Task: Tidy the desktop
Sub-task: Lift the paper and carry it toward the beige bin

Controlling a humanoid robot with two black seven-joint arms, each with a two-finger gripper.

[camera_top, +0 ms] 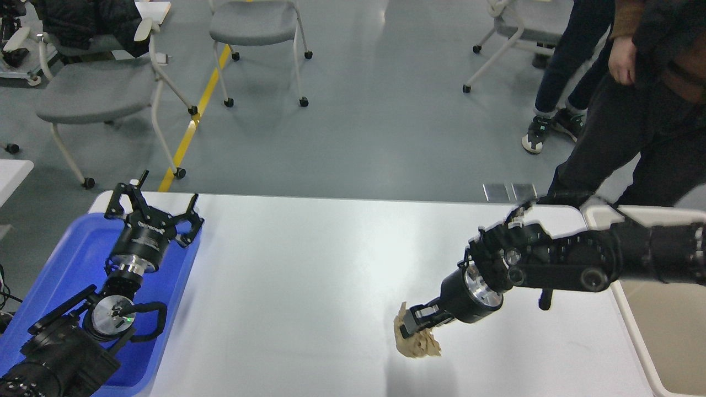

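Table (309, 259) tidying looked nearly finished: only crumpled brown paper (417, 343) remained, pinched by the right hand (415, 324), while the left hand (153, 212) hovered open over the blue tray (49, 275) beside the table.

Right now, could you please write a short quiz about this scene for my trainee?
1. True or false: the right gripper has its jaws closed on the crumpled brown paper.
2. Above what does the left gripper hover?
A. the blue tray
B. the beige bin
C. a chair
3. Fill in: the paper is held above the white ____.

Key: 1 true; 2 A; 3 desktop.
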